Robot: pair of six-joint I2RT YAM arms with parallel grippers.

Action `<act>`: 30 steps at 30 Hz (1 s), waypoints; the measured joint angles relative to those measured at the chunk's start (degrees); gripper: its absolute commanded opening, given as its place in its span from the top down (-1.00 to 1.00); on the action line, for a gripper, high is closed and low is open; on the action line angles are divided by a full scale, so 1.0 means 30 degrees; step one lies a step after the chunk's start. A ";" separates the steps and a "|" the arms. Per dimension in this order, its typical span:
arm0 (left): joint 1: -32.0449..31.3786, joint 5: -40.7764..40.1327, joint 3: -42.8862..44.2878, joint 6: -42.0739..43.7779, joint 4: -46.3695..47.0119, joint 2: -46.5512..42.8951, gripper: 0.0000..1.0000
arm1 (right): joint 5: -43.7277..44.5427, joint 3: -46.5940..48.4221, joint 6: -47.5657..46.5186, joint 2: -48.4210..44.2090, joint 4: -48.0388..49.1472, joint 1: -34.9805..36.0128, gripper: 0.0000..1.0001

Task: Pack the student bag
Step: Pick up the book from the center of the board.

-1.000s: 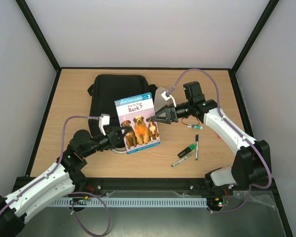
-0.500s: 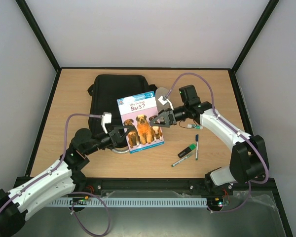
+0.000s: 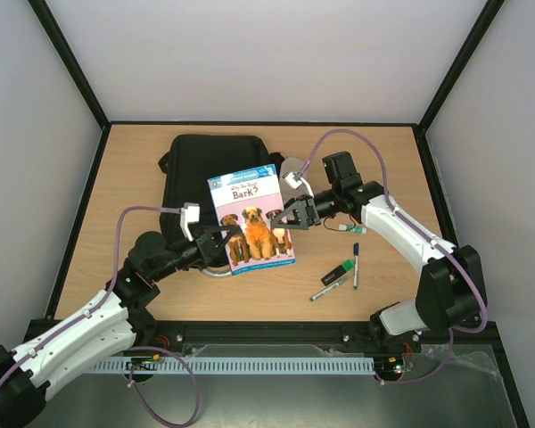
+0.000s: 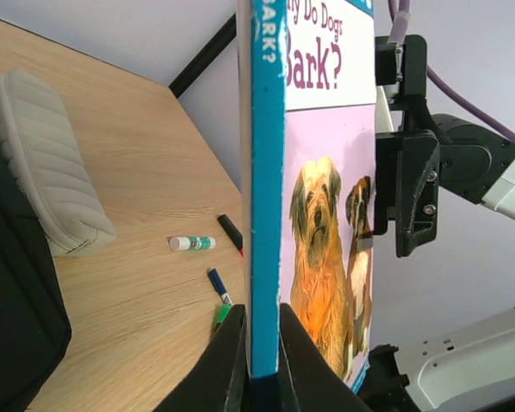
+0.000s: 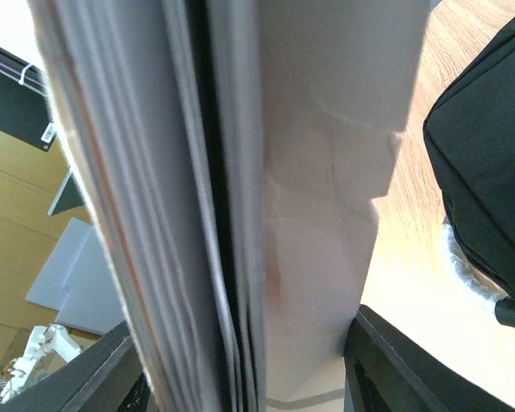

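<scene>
Book shifted left | left claw pinches spine | right wrist: pages

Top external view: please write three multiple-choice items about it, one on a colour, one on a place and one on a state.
1. What colour is the student bag?
A black
B red
C yellow

2. Where do the pens lie?
A inside the student bag
B on the table, right of the book
C on top of the student bag

3. How is the left gripper?
A open over the table
B shut on the book
C shut on a pen

Key:
1 A, its fabric looks black.
2 B, they rest on bare wood.
3 B, its fingers pinch the book's spine.
</scene>
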 measured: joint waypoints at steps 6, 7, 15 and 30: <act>0.0117 0.0648 0.0000 -0.0131 0.0481 -0.0204 0.95 | 0.0889 -0.0138 0.0568 -0.0189 0.0510 0.0000 -0.48; 0.0117 0.0947 0.0000 -0.0211 0.0707 -0.0204 0.95 | 0.1005 -0.0204 0.0605 -0.0189 0.0634 0.0000 -0.68; 0.0160 0.2280 0.0896 -0.0845 0.2244 0.0568 0.95 | 0.0765 -0.0233 0.1042 -0.0102 0.0852 0.0073 -1.00; 0.0153 0.0335 0.1872 0.0321 -0.0066 0.1858 0.95 | -0.1821 0.1202 -0.0911 -0.0029 -0.1472 0.0080 -0.45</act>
